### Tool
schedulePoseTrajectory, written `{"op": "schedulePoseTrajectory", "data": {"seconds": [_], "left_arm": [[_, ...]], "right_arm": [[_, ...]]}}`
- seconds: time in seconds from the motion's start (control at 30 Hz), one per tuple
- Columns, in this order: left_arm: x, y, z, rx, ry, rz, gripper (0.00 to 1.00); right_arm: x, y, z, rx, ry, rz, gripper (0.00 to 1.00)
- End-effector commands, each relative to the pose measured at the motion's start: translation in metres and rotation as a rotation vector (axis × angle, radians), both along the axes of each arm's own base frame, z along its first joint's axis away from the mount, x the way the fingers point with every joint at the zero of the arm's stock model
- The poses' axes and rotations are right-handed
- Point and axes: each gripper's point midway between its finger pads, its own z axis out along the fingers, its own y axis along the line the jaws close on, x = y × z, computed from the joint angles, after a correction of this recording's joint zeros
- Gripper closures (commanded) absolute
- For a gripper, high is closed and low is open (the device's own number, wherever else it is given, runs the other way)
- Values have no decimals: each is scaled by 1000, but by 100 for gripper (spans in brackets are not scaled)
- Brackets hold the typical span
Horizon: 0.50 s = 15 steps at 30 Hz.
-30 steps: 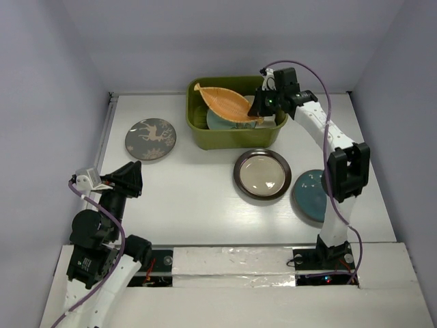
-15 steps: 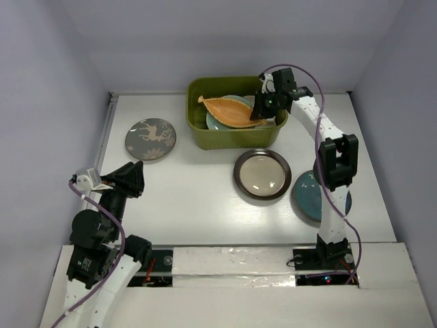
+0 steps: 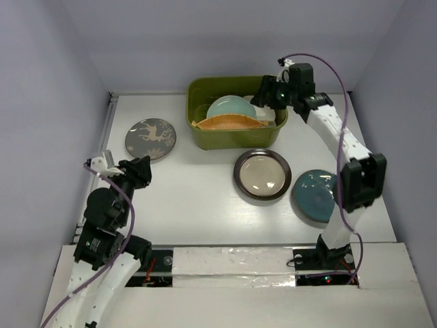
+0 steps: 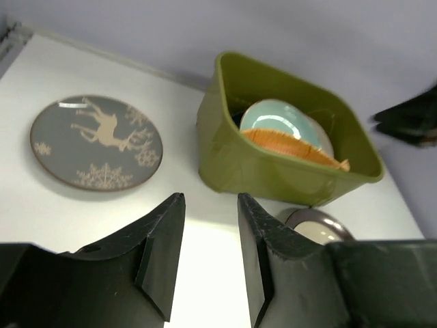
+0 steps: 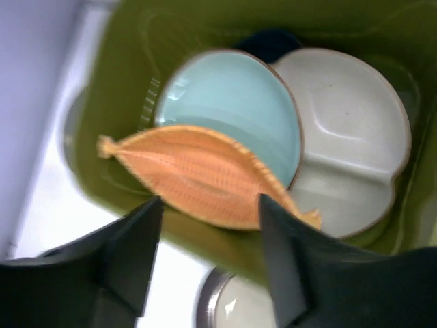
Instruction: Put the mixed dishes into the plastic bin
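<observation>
The olive-green plastic bin (image 3: 199, 133) (image 4: 232, 160) (image 5: 123, 89) holds an orange leaf-shaped plate (image 3: 229, 123) (image 4: 290, 143) (image 5: 198, 174) leaning on its front wall. Behind it lie a pale teal plate (image 3: 231, 107) (image 5: 232, 102) and a cream three-compartment plate (image 3: 268, 115) (image 5: 348, 137), with a dark blue dish (image 5: 273, 37) at the back. My right gripper (image 3: 268, 92) (image 5: 208, 201) hangs open above the bin's right end, holding nothing. My left gripper (image 3: 141, 171) (image 4: 210, 198) is open and empty over the near left of the table. The grey deer plate (image 3: 150, 139) (image 4: 95, 141) lies on the table left of the bin.
A brown-rimmed cream plate (image 3: 262, 173) (image 4: 317, 225) (image 5: 232, 307) lies on the table just in front of the bin. To its right, beside the right arm, lies a dark teal round plate (image 3: 314, 195). The white table ends at walls on the left, right and back.
My right gripper opened and let go of the orange leaf plate, which dropped into the bin against its front wall. That gripper drew back to the right. My left arm shifted slightly forward.
</observation>
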Motion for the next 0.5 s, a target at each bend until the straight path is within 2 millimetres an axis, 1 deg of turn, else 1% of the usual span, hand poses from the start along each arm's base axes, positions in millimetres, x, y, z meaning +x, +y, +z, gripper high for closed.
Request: {"op": "schedulePoseTrajectory", "data": {"seconds": [0.0,0.03,0.07,0.1,0.13,0.17,0.2,0.27,0.3,0.33,0.37,0.4,0.43,0.47], "left_arm": [[16,-8,-1,-19,55,-5,66],[19,-11,-5,-17,79,-11,66],[26,-13,-13,-12,114,-9,69],[28,-20,-13,-35,123,-34,73],[31,-24,-15,-47,131,-49,79],[35,-28,-19,-60,146,-57,92],[39,-30,-21,-99,152,-52,99],[46,-32,-28,-135,170,-33,100],[51,-31,-34,-157,170,-12,100],[55,-32,-37,-202,173,2,100],[61,-32,-46,-219,190,23,100],[67,-27,-56,-243,192,65,100],[72,-26,-60,-266,191,85,100],[79,-26,-70,-287,213,112,100]], "right_arm": [[-19,-2,94,163,-253,-33,39],[-30,-1,100,209,-259,-31,51],[-59,6,97,235,-259,-3,85],[-68,11,107,273,-313,12,100],[-80,16,110,309,-327,22,100],[-92,21,108,321,-336,37,100],[-115,33,98,332,-334,73,100],[-130,40,87,324,-325,73,100],[-146,50,90,336,-337,103,100],[-154,53,71,332,-304,109,100],[-161,56,66,340,-295,120,100],[-167,59,66,357,-303,138,100],[-181,64,58,365,-290,172,100],[-184,64,57,368,-294,182,100]]}}
